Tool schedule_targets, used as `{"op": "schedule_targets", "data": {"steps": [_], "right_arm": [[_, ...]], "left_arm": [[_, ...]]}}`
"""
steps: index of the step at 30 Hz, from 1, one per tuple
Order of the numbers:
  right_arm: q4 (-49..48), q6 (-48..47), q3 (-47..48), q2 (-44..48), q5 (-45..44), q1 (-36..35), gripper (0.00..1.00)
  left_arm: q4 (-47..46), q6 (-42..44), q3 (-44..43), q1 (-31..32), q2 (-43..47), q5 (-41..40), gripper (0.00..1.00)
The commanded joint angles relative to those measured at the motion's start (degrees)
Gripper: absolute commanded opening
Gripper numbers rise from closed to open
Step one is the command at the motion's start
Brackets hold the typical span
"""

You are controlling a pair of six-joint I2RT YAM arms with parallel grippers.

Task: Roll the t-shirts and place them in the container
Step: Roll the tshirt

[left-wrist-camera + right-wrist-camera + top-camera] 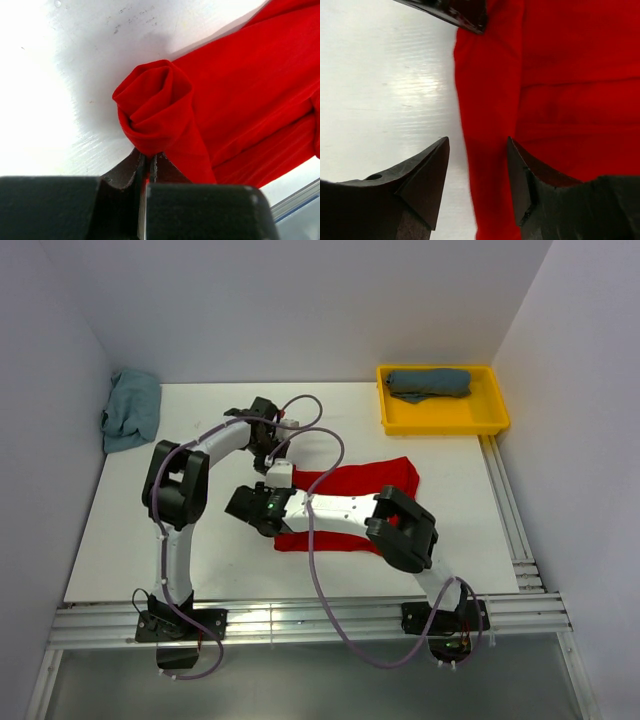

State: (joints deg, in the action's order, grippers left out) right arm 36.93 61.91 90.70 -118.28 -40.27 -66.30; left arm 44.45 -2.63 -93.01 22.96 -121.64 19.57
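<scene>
The red t-shirt (355, 480) lies partly folded in the middle of the white table (115, 540), half covered by my right arm. Its left end is curled into a small roll (155, 105). My left gripper (272, 462) (147, 162) is shut on the cloth at that roll's far end. My right gripper (268, 502) (477, 145) stands open just below it, its fingers on either side of the shirt's rolled left edge (487, 150) without pinching it. A slate blue-grey t-shirt (428, 383) lies rolled in the yellow tray (495, 425). A pale teal t-shirt (130, 408) lies bunched at the far left.
The yellow tray stands at the far right corner. Grey walls close in the table on three sides. Metal rails (300, 620) run along the near edge and the right side. One finger of the left gripper (465, 15) shows at the top of the right wrist view.
</scene>
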Motion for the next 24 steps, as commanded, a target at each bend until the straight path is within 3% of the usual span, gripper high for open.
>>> {"op": "schedule_targets", "data": {"steps": [1, 11, 15, 16, 19, 24], "right_arm": [[4.7, -2.8, 3.6, -2.9, -4.6, -0.1, 0.56], [7.8, -1.5, 4.0, -5.5, -4.6, -1.1, 0.52], [4.7, -0.5, 0.6, -4.1, -2.8, -1.1, 0.25], [3.3, -0.2, -1.8, -2.6, -2.2, -1.1, 0.23], [-3.4, 0.8, -8.1, 1.2, 1.3, -0.6, 0.19], [-22.5, 3.4, -24.0, 10.0, 10.4, 2.1, 0.18]], "left_arm": [[2.1, 0.3, -2.5, 0.2, -1.1, -0.9, 0.0], [3.3, 0.3, -5.0, 0.7, -2.3, -0.9, 0.04], [3.5, 0.5, -5.8, 0.7, -2.5, -0.6, 0.09], [3.5, 0.6, -5.9, 0.7, -2.5, -0.4, 0.11], [3.6, 0.9, -6.4, 0.7, -2.2, -0.1, 0.19], [3.5, 2.0, -7.5, 0.2, -0.7, 3.3, 0.5]]}}
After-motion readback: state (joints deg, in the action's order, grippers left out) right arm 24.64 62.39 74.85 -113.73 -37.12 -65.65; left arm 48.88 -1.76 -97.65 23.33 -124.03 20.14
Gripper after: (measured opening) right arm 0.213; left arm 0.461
